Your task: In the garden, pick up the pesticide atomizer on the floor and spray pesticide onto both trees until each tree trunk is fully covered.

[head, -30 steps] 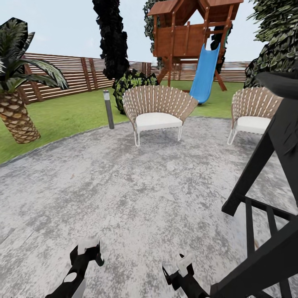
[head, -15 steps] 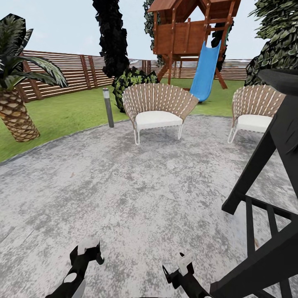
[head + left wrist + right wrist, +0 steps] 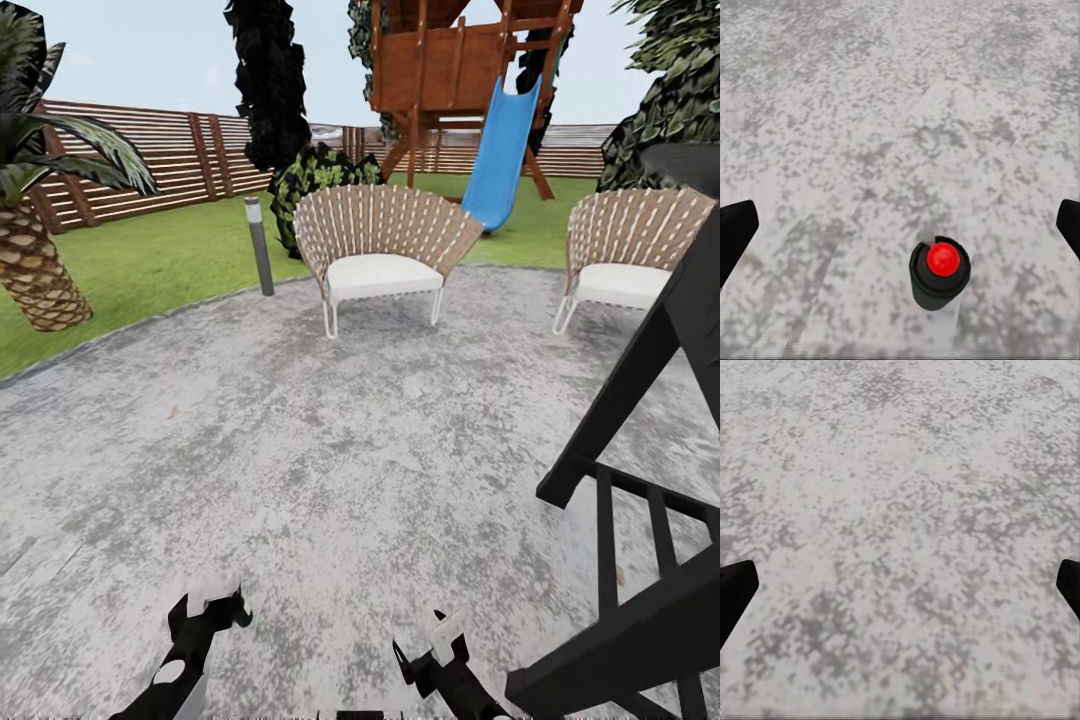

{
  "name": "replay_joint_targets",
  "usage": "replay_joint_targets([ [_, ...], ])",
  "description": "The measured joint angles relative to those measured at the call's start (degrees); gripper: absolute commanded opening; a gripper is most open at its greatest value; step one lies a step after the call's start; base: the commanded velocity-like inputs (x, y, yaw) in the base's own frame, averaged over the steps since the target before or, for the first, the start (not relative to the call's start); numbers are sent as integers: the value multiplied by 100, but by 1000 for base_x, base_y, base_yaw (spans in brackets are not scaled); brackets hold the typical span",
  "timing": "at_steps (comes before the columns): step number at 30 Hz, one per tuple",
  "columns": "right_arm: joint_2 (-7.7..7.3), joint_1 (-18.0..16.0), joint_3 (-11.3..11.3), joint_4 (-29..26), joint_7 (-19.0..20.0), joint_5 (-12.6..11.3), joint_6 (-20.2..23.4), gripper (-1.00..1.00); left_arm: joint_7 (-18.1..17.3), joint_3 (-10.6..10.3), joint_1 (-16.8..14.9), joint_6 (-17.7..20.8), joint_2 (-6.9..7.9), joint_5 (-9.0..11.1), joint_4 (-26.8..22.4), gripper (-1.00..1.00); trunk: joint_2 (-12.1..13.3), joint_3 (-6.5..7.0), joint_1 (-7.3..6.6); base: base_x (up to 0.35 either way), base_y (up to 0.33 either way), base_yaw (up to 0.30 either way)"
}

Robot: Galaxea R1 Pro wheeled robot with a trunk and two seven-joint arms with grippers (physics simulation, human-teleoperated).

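The atomizer (image 3: 938,274) stands upright on the floor (image 3: 900,112), low in the left wrist view, between the left tool's (image 3: 900,229) wide fingers; the right tool (image 3: 900,589) is wide, empty; a careless descent could topple it.

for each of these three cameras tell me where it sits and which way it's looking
Head view: on the robot's head, facing forward and down across the floor toward two chairs; left gripper and right gripper show.
Left wrist view: looks down at the pesticide atomizer between spread fingertips.
Right wrist view: looks down at bare paving.
All share the paving.
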Motion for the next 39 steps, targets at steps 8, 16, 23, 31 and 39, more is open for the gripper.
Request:
replay_joint_targets([
  [8,0,0,0,-20,0,-5,1,100,5,-12,-8,-7,-14,0,4,100,-11,-234,21,0,0,0],
  [16,0,0,0,-19,0,-3,0,100,6,-2,-9,-9,-78,6,-2,100,-11,-243,20,0,0,0],
  [23,0,0,0,-18,0,-4,0,100,172,-3,-14,-18,-324,-3,-3,100,-11,-244,20,0,0,0],
  [31,0,0,0,-14,0,-2,0,100,246,-7,-11,-18,-337,-1,5,100,-11,-244,20,0,0,0],
  [39,0,-1,0,-14,-8,-1,1,100,253,-24,17,-18,-344,0,5,100,-11,-246,20,6,-64,71],
])
